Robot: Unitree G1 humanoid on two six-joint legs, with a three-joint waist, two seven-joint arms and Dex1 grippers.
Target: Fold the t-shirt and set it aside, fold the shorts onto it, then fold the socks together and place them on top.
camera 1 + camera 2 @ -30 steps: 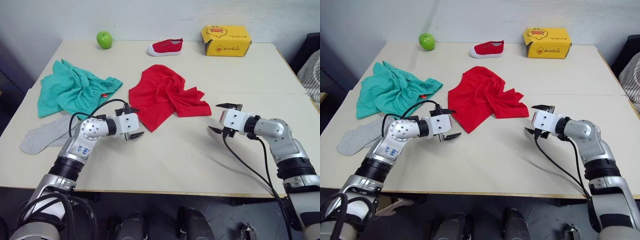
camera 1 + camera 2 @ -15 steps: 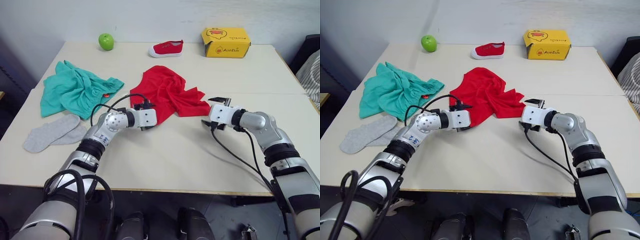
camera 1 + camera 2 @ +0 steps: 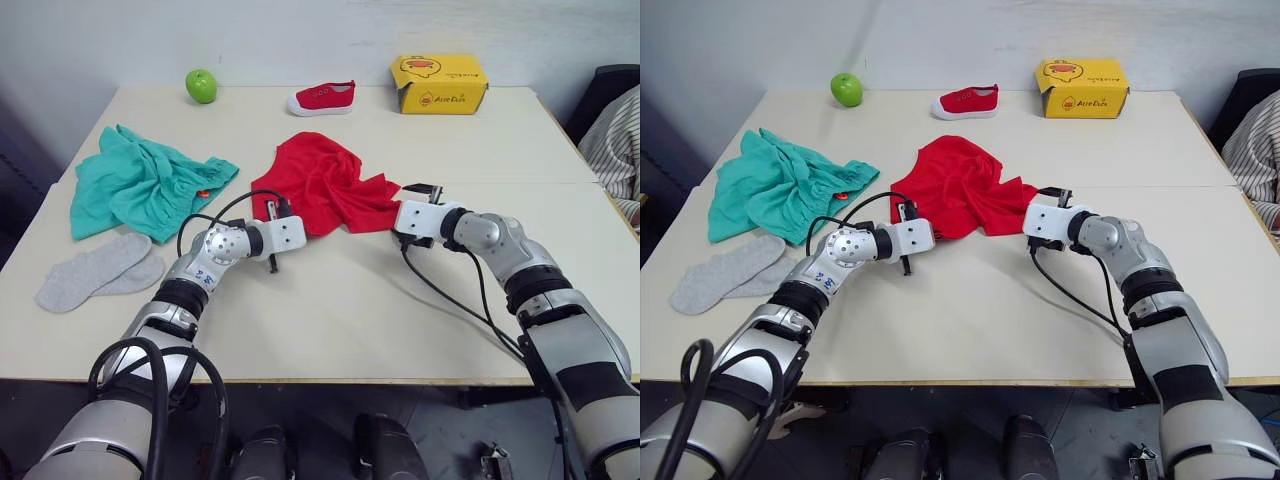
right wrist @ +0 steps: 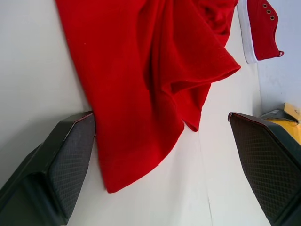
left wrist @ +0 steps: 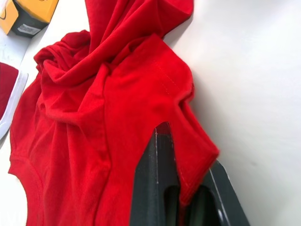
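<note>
The left end effector [image 5: 181, 197] pinches a near corner of the crumpled t-shirt [image 3: 325, 185] at mid-bench [image 3: 400, 310], while the right end effector [image 4: 169, 160] stands wide apart at the garment's opposite near edge.

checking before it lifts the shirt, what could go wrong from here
The left gripper pinches only a thin edge of the crumpled t-shirt, so the cloth may slip out on a pull. The right gripper is open, straddling the other corner; if the left pulls first, the shirt could drag and bunch further.
</note>
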